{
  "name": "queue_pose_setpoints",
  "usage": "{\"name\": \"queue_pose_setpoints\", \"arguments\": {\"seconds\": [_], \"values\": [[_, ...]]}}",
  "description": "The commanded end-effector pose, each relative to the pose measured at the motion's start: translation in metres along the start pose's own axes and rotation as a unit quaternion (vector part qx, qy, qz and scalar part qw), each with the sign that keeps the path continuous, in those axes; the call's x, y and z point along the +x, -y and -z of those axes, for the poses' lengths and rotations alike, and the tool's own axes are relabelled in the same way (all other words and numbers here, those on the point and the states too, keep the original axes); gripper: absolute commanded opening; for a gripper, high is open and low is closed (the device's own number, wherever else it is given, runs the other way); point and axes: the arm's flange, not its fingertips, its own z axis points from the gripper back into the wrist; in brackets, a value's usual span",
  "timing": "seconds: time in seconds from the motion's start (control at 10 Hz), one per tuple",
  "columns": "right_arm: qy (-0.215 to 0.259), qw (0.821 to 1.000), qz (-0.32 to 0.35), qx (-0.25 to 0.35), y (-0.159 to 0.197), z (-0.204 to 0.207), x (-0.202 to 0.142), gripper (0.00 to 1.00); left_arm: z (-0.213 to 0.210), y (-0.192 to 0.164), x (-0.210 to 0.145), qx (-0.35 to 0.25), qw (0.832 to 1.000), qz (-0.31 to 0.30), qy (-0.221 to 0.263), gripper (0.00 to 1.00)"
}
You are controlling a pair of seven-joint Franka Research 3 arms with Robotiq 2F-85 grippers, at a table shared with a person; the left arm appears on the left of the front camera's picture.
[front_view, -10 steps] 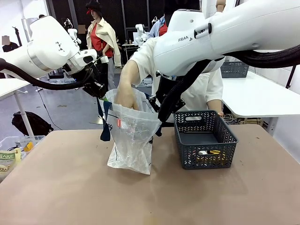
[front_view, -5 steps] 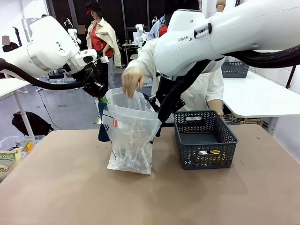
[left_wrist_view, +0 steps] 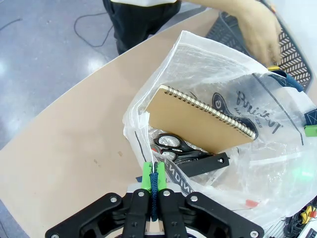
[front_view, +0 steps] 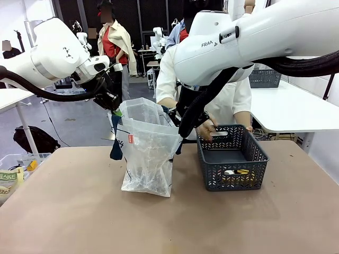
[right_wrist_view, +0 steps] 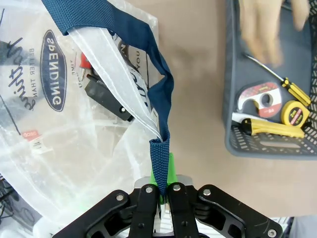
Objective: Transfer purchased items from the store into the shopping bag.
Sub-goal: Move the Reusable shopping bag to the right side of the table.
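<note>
The shopping bag (front_view: 148, 153) stands upright on the brown table with its mouth held wide. My left gripper (front_view: 111, 103) is shut on one navy strap handle (left_wrist_view: 155, 181), and my right gripper (right_wrist_view: 162, 191) is shut on the other navy strap (right_wrist_view: 158, 99). Inside the bag lie a spiral notebook (left_wrist_view: 198, 121), scissors (left_wrist_view: 171, 144) and a black flat item (left_wrist_view: 205, 166). Right of the bag, the dark grey basket (front_view: 204, 143) holds a tape measure (right_wrist_view: 292, 113), a screwdriver (right_wrist_view: 290, 89), a tape roll (right_wrist_view: 257, 99) and a yellow knife (right_wrist_view: 270, 129). The person's hand (front_view: 206, 129) hovers over the basket.
A clear bin with packets (front_view: 10, 174) sits off the table's left edge. A white table (front_view: 291, 108) stands behind at the right. The person stands at the far edge, behind the bag and basket. The near half of the table is bare.
The person's hand has come up out of the bag's mouth and moved right, down to the basket. Both grippers keep their hold on the straps.
</note>
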Motion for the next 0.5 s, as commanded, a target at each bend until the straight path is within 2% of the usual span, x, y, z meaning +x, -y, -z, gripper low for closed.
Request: {"name": "queue_pose_setpoints", "arguments": {"seconds": [0.0, 0.4], "values": [[0.0, 1.0, 0.0, -0.001, 0.0003, 0.0003, -0.0004, 0.0, 0.0, -0.0009, -0.0002, 0.002, 1.0, 0.001, -0.001, 0.0], [0.0, 1.0, 0.0, -0.001, 0.0003, 0.0003, -0.0004, 0.0, 0.0, -0.0009, -0.0002, 0.002, 1.0, 0.001, -0.001, 0.0]]}}
